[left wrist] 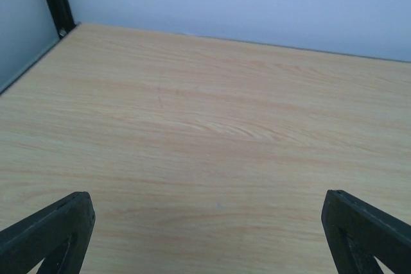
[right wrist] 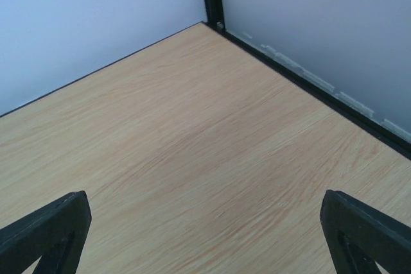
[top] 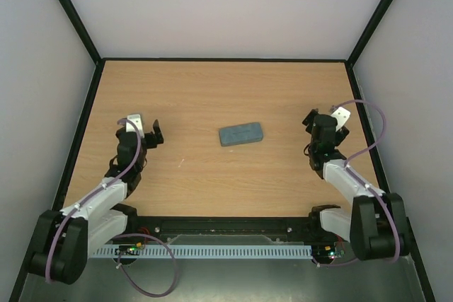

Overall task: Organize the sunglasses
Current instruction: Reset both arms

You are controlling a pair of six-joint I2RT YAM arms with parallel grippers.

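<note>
Cable duct: a white slotted strip runs along the near edge between the two arm bases, and a purple cable loops below it.
Left gripper: the left gripper is over the left side of the table with its jaws spread wide and nothing between them. In its wrist view the dark fingers sit at the two lower corners over bare wood.
Right gripper: the right gripper is near the right edge, its jaws likewise wide apart and empty. Its black fingers frame the far right corner.
Speck: a tiny pale bit lies on the wood, too small to identify.
Case: a grey-blue oblong hard case with rounded corners is shut, mid-table between the grippers and well apart from both. Its long axis runs left to right, with the right end tilted slightly farther away.
Sunglasses: not in sight in any view, so their direction cannot be told, nor whether they are inside the shut case.
Table: the table is light wood-grain laminate, smooth, with open room all around the case.
Edges: a black frame borders the far and side edges, and plain white walls rise behind it.
</note>
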